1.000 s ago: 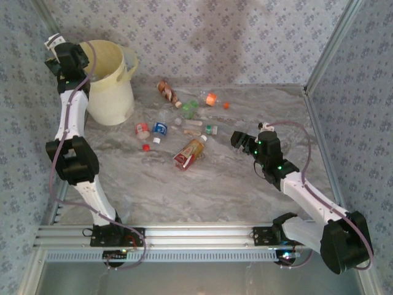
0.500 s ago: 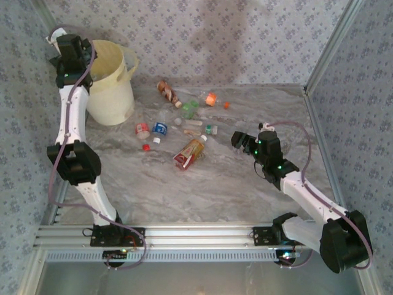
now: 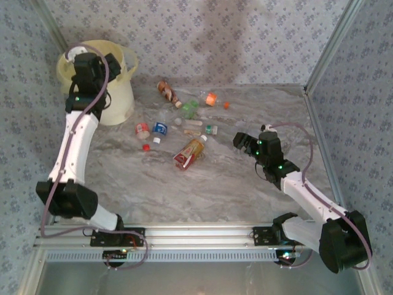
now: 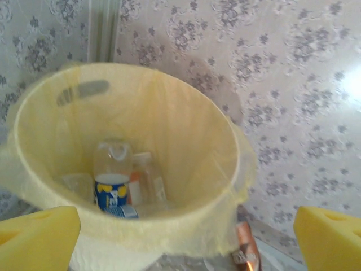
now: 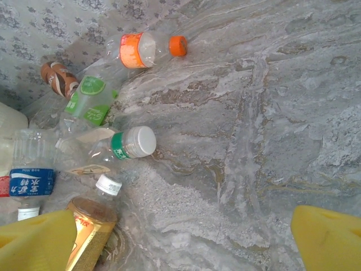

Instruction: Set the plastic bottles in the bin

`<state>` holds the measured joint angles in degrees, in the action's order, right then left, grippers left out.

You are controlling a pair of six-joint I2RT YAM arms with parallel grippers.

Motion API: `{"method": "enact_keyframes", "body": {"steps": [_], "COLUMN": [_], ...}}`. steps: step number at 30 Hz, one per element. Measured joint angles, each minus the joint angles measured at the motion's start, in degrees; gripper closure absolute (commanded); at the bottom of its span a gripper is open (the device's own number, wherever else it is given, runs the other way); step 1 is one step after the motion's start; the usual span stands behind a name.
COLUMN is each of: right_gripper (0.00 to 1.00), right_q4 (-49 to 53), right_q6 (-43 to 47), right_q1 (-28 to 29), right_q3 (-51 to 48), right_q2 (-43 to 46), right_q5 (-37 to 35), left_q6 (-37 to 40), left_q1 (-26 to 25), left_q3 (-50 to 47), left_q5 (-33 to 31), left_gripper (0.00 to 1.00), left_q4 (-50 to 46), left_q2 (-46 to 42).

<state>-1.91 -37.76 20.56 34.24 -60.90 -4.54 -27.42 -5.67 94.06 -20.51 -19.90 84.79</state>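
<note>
The pale yellow bin (image 3: pixel 126 61) stands at the table's back left. My left gripper (image 3: pixel 98 61) hovers over its near rim, open and empty. In the left wrist view the gripper (image 4: pixel 183 248) looks down into the bin (image 4: pixel 186 130), where a blue-and-yellow labelled bottle (image 4: pixel 113 189) and other clear ones lie at the bottom. Several plastic bottles lie on the table: brown (image 3: pixel 166 91), green (image 3: pixel 189 109), orange-labelled (image 3: pixel 210 98), blue-labelled (image 3: pixel 160 128), red-labelled (image 3: pixel 142 129) and a golden one (image 3: pixel 189 152). My right gripper (image 3: pixel 241 140) is open just right of them, low over bare table (image 5: pixel 180 243), with a white-capped bottle (image 5: pixel 127 144) to its left.
Caps sit on the bottles: orange (image 3: pixel 226 105), red (image 3: pixel 146 147), white (image 3: pixel 156 140). Patterned walls close in the back and both sides, with a metal post (image 3: pixel 325 55) at the right. The marbled tabletop (image 3: pixel 184 190) is bare in front.
My left arm has swung right from the bin's left side to above its mouth, and its elbow has dropped lower. The right arm and the table bottles have not moved.
</note>
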Motion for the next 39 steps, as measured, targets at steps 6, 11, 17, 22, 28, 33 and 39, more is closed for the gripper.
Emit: {"method": "enact_keyframes", "body": {"steps": [6,11,17,22,28,33,39], "right_gripper": [0.00,0.00,0.00,0.00,0.00,0.00,0.00], "right_q4": [-1.49,-2.43,-2.58,-2.58,-2.58,-2.56,-2.10], "right_q6": [0.26,0.28,0.28,0.28,0.28,0.28,0.28], "right_q1": [-0.09,-0.09,-0.09,-0.07,-0.07,-0.09,-0.09], "right_q3": [-0.07,-0.22,-0.26,-0.35,-0.37,-0.39,-0.61], "right_q2": [0.39,1.01,1.03,1.03,1.03,1.07,2.12], "right_q5": [2.40,3.30,3.50,3.48,3.45,3.45,3.39], "left_q6": [-3.21,-4.76,-5.03,-5.16,-5.35,-6.36,-6.10], "left_q1": [-8.28,-10.95,-9.70,-8.20,-7.54,-7.06,-5.05], "left_q3": [-12.52,-18.78,-23.85,-26.25,-26.01,-25.29,-24.63], "left_q5": [-3.37,-0.92,4.66,9.35,10.47,10.25,10.93], "left_gripper": [0.02,0.02,0.02,0.02,0.11,0.15,0.23], "left_q4": [-3.08,-7.87,-10.40,-9.92,-7.02,-5.27,-2.29], "left_q2": [-8.22,-10.05,-7.23,-1.92,7.74,15.10,18.73]}}
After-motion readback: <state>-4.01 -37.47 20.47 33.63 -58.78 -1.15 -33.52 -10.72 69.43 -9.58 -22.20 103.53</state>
